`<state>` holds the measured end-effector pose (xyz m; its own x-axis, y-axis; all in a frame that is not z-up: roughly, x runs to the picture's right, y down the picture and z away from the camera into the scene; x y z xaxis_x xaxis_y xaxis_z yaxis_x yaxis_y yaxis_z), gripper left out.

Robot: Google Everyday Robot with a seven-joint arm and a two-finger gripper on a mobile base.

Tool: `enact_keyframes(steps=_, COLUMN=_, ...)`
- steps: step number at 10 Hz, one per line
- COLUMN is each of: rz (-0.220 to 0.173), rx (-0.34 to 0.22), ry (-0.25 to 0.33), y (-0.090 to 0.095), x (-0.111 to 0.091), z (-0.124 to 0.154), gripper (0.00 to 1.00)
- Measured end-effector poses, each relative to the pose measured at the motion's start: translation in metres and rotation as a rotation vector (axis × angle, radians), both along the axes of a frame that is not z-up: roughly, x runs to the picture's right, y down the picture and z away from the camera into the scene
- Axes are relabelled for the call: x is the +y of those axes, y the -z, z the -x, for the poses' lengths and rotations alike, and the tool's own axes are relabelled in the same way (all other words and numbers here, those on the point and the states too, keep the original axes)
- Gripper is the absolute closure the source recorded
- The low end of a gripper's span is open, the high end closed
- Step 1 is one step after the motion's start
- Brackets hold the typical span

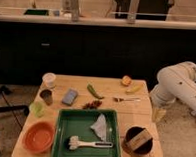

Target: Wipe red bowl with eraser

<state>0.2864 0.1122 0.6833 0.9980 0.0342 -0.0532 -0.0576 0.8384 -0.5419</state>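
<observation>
My claw (pixel 158 115) hangs just off the right edge of the wooden bench (pixel 111 86), at the middle right of the frame, below my white arm (pixel 178 85). I cannot tell whether it is spread or pressed together.

The step in hand, as I judge it, is fetching the small rectangular tan eraser block (pixel 136 142). It lies in the glossy dark brown bowl (pixel 140 128) at the lower right, near the claw. To do this well I should come down from above, take the block across its narrower sides, and lift straight up so the dark bowl does not slide or tip.

The round, shallow orange-red plastic bowl (pixel 38 137) sits upright at the lower left, just beside the green tray (pixel 88 112). It is wide-rimmed and looks empty.
</observation>
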Motion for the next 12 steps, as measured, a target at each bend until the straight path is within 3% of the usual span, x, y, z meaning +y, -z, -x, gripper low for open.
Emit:
enact_keyframes(steps=9, rz=0.000, rx=0.000, ry=0.000, y=0.000, x=0.000, z=0.000, gripper=0.20)
enact_keyframes(steps=10, rz=0.002, rx=-0.009, ry=0.006, y=0.000, x=0.000, z=0.000, gripper=0.20)
enact_keyframes(steps=12, rz=0.017, rx=-0.112, ry=0.049, y=-0.002, x=0.018, z=0.003, gripper=0.20)
